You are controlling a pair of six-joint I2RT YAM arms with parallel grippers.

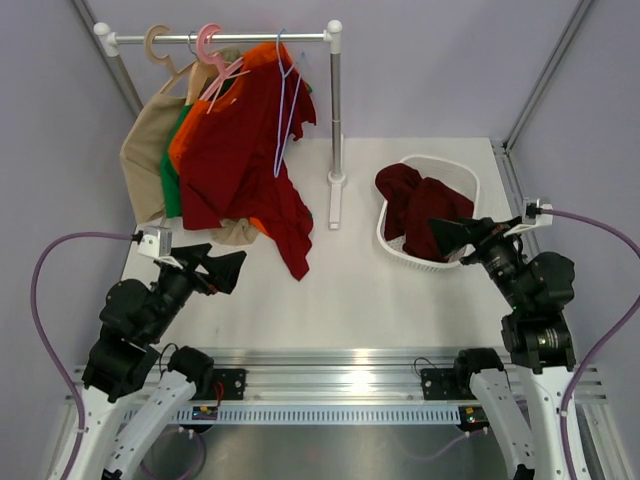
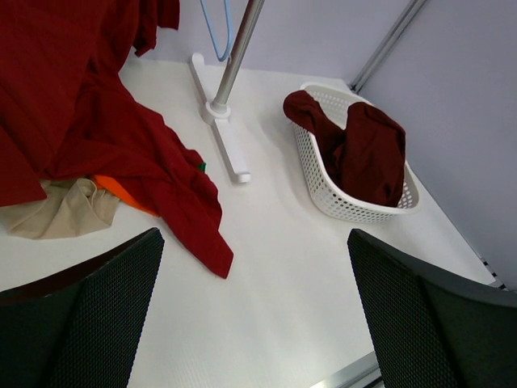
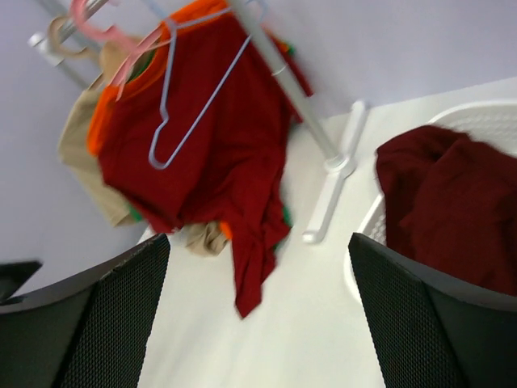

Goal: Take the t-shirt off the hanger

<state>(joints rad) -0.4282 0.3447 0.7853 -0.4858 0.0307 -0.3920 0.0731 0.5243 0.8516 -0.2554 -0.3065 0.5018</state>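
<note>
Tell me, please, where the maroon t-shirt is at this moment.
In the top view the t-shirt lies crumpled in the white basket at the right of the table, right of the rack post.

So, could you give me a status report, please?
Left gripper open, right gripper open, both empty. T-shirt in basket, hanger bare on rail. Nothing obstructing.

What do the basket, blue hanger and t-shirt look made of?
Basket: white plastic, likely; moulded lattice wall, slightly glossy.
Hanger: thin wire, seemingly coated pale blue; smooth bent outline.
T-shirt: soft matte cloth, lying crumpled in the basket.
</note>
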